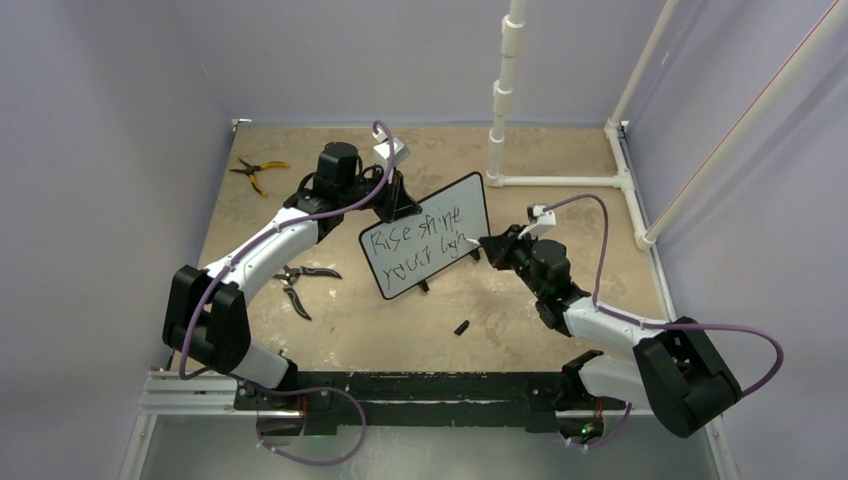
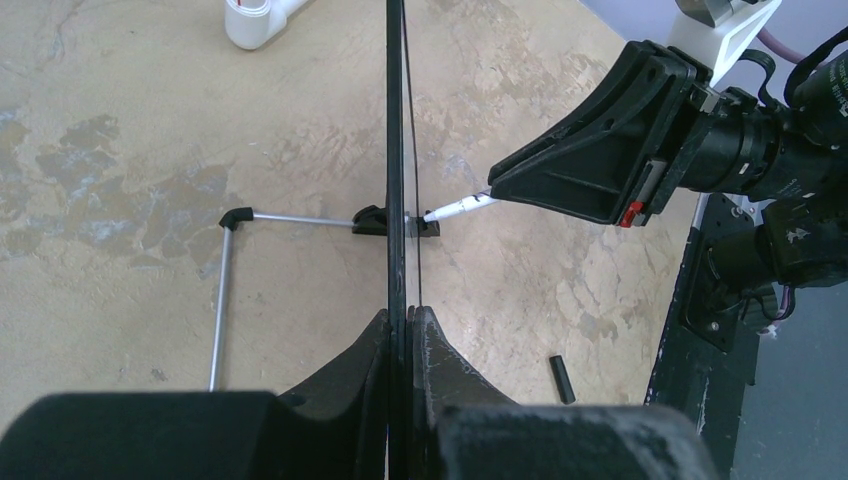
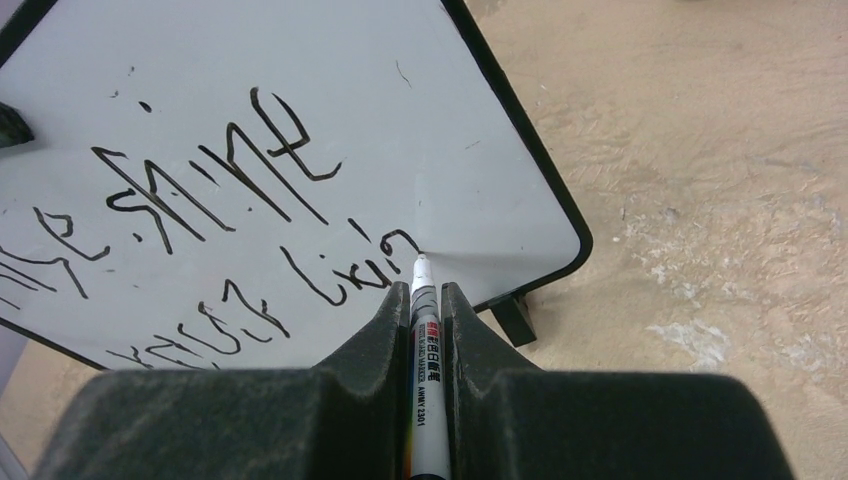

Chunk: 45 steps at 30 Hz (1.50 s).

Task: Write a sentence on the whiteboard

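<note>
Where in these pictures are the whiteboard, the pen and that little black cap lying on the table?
whiteboard [image 1: 462, 200], top view, bare white area near its upper right corner.
pen [image 3: 427, 345], right wrist view, printed barrel below the tip.
black cap [image 1: 462, 327], top view, its middle.

Whiteboard [image 1: 468, 196]: I read a handwritten black sentence [image 3: 215, 175] in two slanted lines, "Rise shine" above "your lig", its last letters unclear. Marker [image 3: 427, 365]: the printed barrel label ended in "2301"; I could not read the other characters.
</note>
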{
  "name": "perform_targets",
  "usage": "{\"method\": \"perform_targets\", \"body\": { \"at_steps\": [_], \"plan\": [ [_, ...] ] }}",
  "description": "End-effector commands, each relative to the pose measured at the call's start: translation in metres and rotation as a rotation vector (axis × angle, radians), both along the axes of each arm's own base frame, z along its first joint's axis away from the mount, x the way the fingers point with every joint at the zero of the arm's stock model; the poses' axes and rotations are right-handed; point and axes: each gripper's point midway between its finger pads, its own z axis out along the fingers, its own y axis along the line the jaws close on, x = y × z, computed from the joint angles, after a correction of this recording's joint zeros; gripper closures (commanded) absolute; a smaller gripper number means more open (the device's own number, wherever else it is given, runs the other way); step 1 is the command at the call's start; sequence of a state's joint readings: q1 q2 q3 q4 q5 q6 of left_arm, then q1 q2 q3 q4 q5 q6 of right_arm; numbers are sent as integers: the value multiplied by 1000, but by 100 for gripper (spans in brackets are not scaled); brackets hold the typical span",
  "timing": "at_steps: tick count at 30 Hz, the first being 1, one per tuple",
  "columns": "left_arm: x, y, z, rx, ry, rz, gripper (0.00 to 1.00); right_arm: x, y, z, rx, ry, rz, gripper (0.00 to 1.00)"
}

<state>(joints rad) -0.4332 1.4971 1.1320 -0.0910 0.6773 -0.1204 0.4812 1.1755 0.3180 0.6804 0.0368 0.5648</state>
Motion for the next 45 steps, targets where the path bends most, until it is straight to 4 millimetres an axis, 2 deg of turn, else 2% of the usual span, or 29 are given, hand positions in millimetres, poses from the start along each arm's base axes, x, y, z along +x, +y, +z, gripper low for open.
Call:
{"method": "perform_targets", "body": {
  "at_steps": [1,10,13,28,39,45],
  "plan": [
    [-14,-7,21,-44,-46,-61,100,2,-5,1,12,-5,-33,100],
    [-13,-7,19,-41,-45,-59,100,3,-9,30,36,-78,-47,100],
    [-13,-7,20,-43,-44,-60,100,8,-7,34,25,-84,-48,100],
    [-14,-8,19,-42,-44,-61,100,19,-2,38,27,-104,-39,100],
    [-14,-8,20,-43,-44,-63,100,24,-21,44,12,-118,-123,100],
    [-15,-8,21,-44,-45,-63,100,21,-19,47,13,-129,-95,100]
  ]
}}
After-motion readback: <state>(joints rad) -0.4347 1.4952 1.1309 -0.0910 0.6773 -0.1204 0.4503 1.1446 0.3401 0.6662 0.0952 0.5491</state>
